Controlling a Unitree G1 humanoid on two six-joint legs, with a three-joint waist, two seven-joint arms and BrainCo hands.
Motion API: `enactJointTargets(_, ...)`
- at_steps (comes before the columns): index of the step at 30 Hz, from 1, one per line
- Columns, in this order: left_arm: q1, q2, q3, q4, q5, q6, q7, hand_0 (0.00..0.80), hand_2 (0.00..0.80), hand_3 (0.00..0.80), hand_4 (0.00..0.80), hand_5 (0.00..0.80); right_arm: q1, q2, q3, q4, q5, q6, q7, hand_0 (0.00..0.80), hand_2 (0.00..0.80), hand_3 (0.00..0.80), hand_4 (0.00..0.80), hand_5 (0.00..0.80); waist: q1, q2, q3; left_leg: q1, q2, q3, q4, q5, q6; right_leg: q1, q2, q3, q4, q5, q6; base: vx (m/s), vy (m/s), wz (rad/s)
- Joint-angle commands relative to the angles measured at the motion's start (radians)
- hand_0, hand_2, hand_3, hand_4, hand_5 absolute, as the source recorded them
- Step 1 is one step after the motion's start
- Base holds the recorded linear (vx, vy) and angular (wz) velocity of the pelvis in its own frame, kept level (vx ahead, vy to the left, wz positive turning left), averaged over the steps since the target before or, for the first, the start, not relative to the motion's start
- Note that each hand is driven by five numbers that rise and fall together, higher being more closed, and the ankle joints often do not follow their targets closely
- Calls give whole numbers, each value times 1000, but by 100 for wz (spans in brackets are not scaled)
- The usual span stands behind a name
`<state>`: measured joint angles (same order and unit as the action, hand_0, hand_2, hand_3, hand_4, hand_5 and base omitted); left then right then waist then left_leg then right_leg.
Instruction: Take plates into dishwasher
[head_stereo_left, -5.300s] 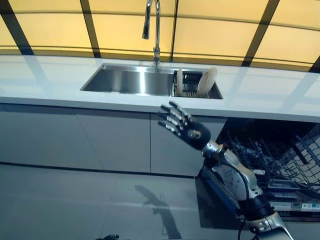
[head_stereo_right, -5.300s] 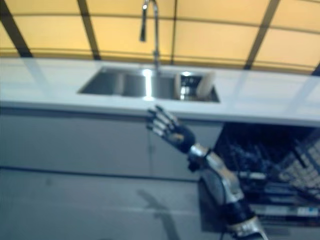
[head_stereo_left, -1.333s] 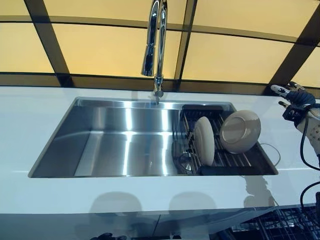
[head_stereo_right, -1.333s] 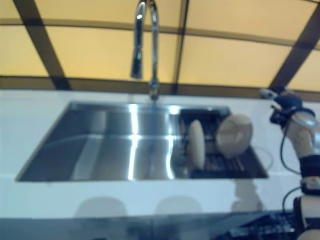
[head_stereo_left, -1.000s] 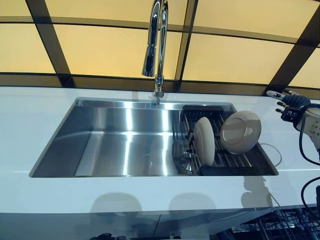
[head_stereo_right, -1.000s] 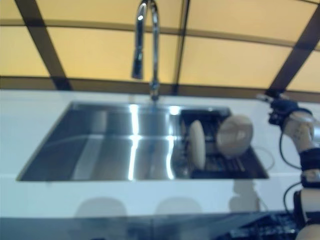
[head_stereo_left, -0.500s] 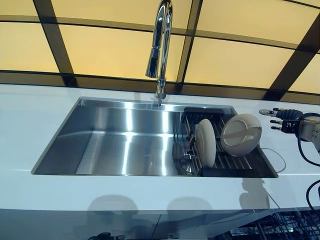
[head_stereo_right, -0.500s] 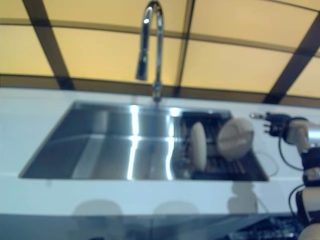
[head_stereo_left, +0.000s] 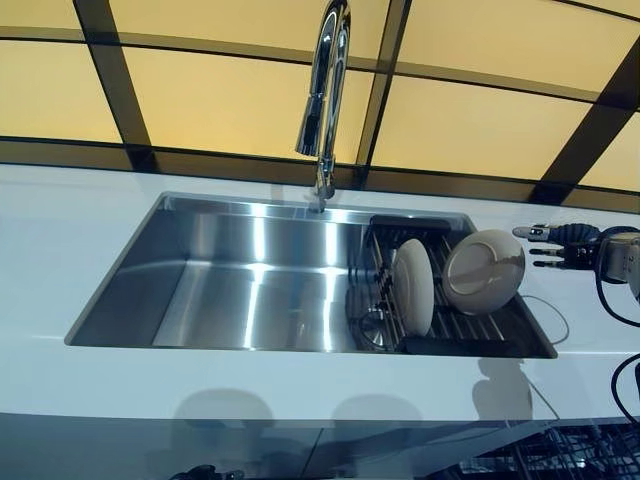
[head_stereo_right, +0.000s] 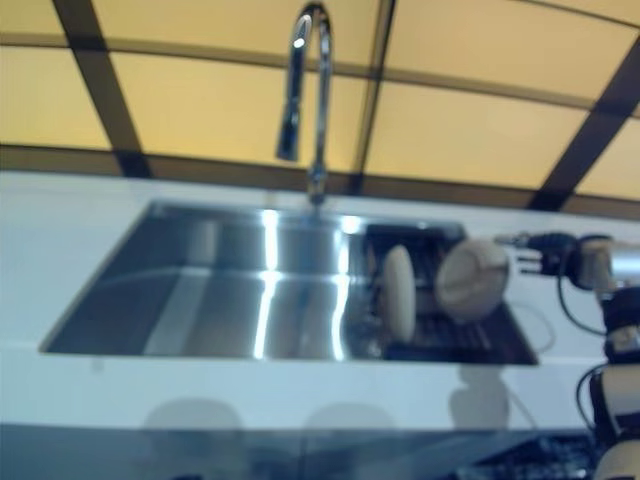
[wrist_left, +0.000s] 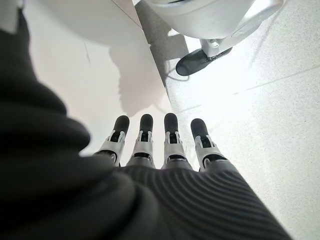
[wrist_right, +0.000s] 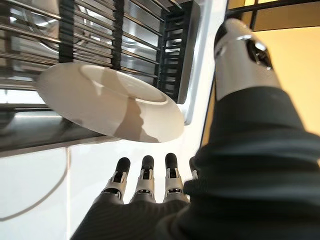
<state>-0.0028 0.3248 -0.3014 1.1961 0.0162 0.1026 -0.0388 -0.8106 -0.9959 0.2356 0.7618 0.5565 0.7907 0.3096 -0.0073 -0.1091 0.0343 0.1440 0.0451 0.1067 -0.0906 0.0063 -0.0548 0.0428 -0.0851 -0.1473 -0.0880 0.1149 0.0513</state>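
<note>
Two cream plates stand in a black wire rack (head_stereo_left: 455, 325) in the right part of the steel sink (head_stereo_left: 250, 280). One plate (head_stereo_left: 412, 286) stands on edge; the other plate (head_stereo_left: 484, 271) leans with its underside to me and also shows in the right wrist view (wrist_right: 107, 105). My right hand (head_stereo_left: 555, 243) is open with straight fingers (wrist_right: 145, 177), over the white counter just right of the leaning plate and apart from it. My left hand (wrist_left: 160, 145) is open, hangs over the floor and holds nothing.
A tall chrome faucet (head_stereo_left: 325, 100) rises behind the sink. White counter (head_stereo_left: 60, 220) runs on both sides and along the front. Yellow wall panels with dark frames stand behind. The dishwasher's dark rack (head_stereo_left: 560, 460) shows below the counter at the lower right.
My right hand has come down and to the left, from above the counter toward the leaning plate. The view has shifted a little. The plates have not moved.
</note>
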Motion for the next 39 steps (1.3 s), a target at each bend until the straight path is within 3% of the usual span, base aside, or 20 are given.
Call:
enactJointTargets(1, -43, 26, -58, 4, -23, -6, 6, 0, 0, 0, 0, 0, -159, -61, 51, 62, -37, -15, 11, 0, 0, 0, 0, 0, 33, -27, 12, -21, -25, 82, 3, -14, 36, 51, -25, -20, 40, -43, 59, 0, 0, 0)
enactJointTargets(18, -40, 29, -71, 3, -36, -18, 9, 0, 0, 0, 0, 0, -163, -71, 31, 132, -32, -2, -18, 0, 0, 0, 0, 0, 41, -24, 21, -20, -24, 72, 3, -13, 37, 55, -23, -21, 47, -50, 55, 0, 0, 0)
enactJointTargets(39, -42, 31, -76, 0, -29, -19, 7, 0, 0, 0, 0, 0, -135, -51, 25, 149, -60, -8, 50, 0, 0, 0, 0, 0, 46, -20, 25, -22, -26, 70, 3, -14, 38, 54, -25, -25, 50, -54, 55, 0, 0, 0)
